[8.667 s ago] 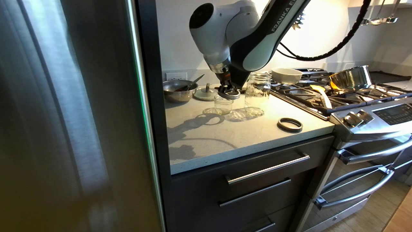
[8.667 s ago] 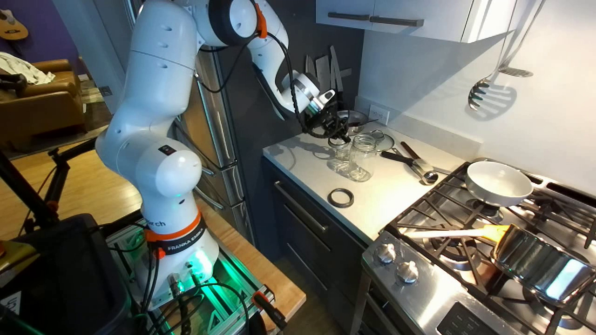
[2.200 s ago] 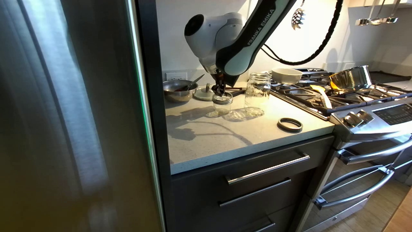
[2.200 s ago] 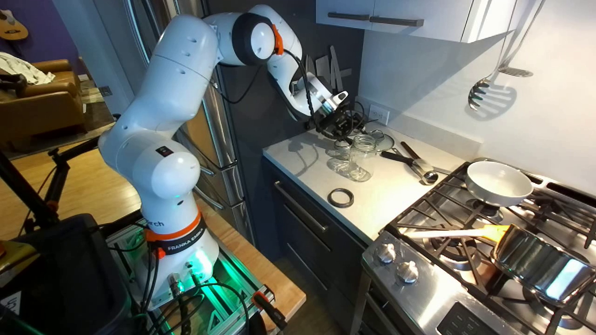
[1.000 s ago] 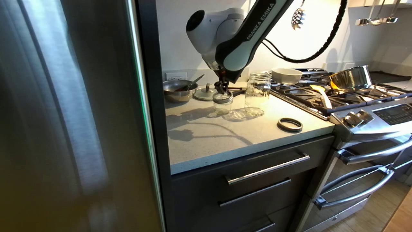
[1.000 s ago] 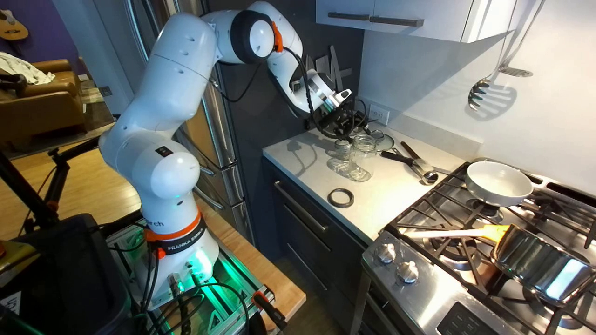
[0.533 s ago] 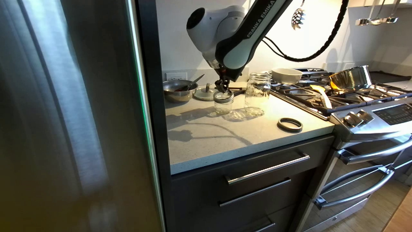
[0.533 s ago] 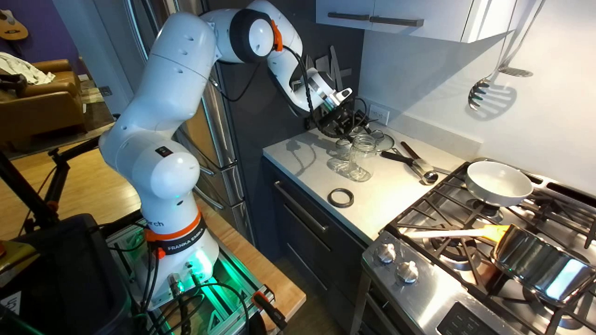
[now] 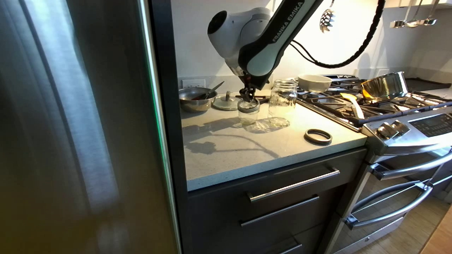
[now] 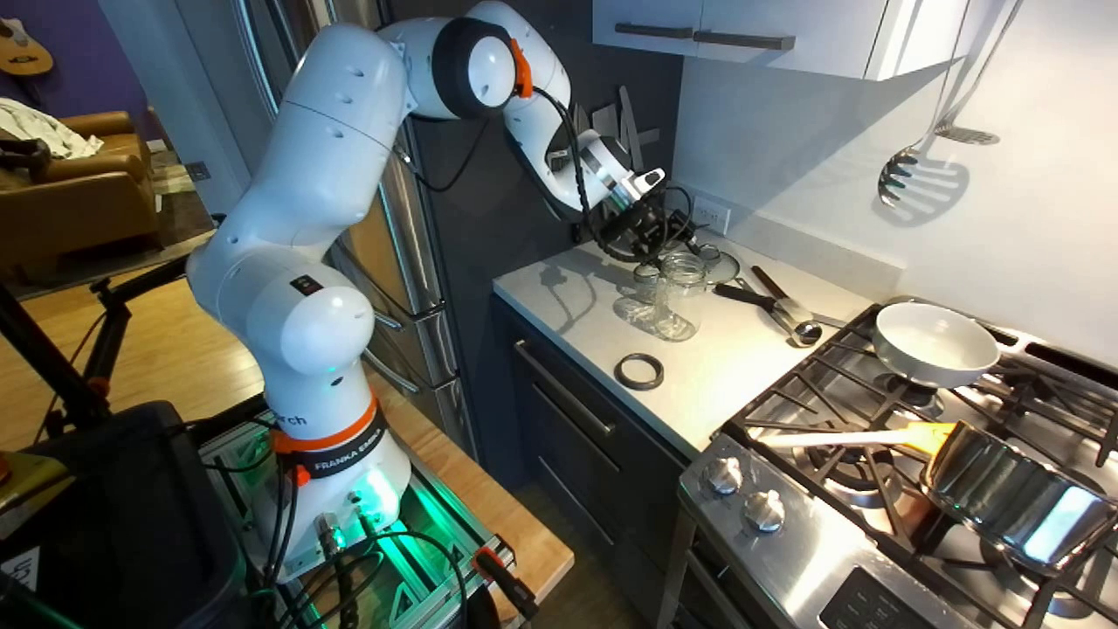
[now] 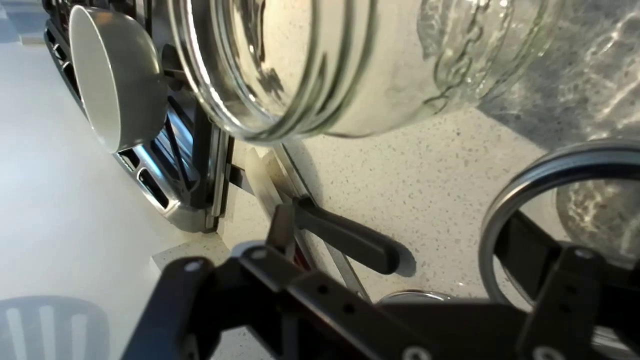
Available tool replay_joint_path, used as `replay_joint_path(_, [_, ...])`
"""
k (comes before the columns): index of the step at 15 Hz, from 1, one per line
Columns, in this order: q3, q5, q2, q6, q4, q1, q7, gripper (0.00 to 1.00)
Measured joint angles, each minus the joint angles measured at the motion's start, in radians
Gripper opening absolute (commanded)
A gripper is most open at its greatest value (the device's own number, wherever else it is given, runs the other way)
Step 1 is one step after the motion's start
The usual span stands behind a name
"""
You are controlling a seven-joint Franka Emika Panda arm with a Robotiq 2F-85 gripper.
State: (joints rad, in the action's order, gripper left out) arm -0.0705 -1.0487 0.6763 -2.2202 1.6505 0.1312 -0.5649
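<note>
A round, grey metal ring (image 11: 560,167) is seen at the mouth of the small jar (image 9: 248,117), well back from the front edge of the pale, speckled counter (image 9: 226,160); full seating cannot be judged. The jaws are seen apart, one finger (image 11: 527,250) across the ring's opening in the wrist view. Towards the stove (image 10: 812,533), space is taken up by a tall jar (image 9: 282,98) of embossed glass, just beside. Farther off, a loose ring (image 9: 317,141) is laid near the front edge.

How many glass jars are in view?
2, both on the counter: a tall jar and, to its left in both exterior views, a small jar. Others may be hidden.
</note>
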Motion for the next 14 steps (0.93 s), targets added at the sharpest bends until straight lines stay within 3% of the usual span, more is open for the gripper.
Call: replay_joint_path(14, [-0.001, 0.058, 0.002, 0.028, -0.002, -0.001, 0.033, 1.00])
